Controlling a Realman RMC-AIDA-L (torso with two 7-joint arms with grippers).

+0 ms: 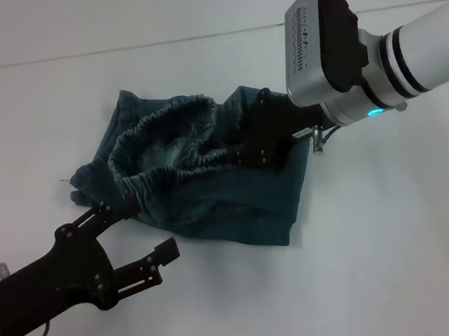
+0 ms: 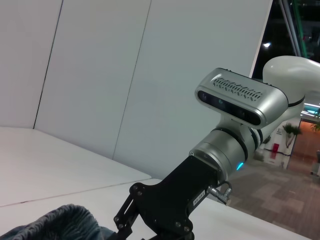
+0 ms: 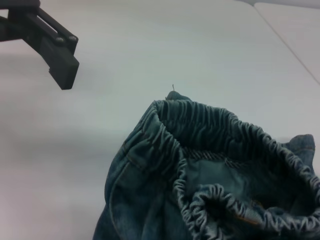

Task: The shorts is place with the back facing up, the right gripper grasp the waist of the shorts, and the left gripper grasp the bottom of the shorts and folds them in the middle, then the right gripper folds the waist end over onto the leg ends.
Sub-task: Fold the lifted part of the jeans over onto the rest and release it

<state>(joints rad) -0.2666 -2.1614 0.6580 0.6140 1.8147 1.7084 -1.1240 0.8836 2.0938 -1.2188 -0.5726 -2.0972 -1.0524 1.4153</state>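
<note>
The teal denim shorts (image 1: 213, 207) lie crumpled mid-table, their elastic waist (image 1: 167, 143) standing up as an open ring. My right gripper (image 1: 250, 156) is down at the right side of that waist and seems to be closing on a bunch of it; the right wrist view shows the gathered waistband (image 3: 215, 145) close up. My left gripper (image 1: 137, 230) is open at the shorts' near-left edge, its upper finger (image 1: 101, 213) above and clear of the fabric and nothing between the fingers. The left wrist view shows the right gripper (image 2: 150, 217) above a corner of the shorts (image 2: 60, 222).
A bare white table (image 1: 405, 260) surrounds the shorts on all sides. One finger of the left gripper (image 3: 57, 52) shows in the right wrist view, well apart from the waistband. A white wall stands behind the table.
</note>
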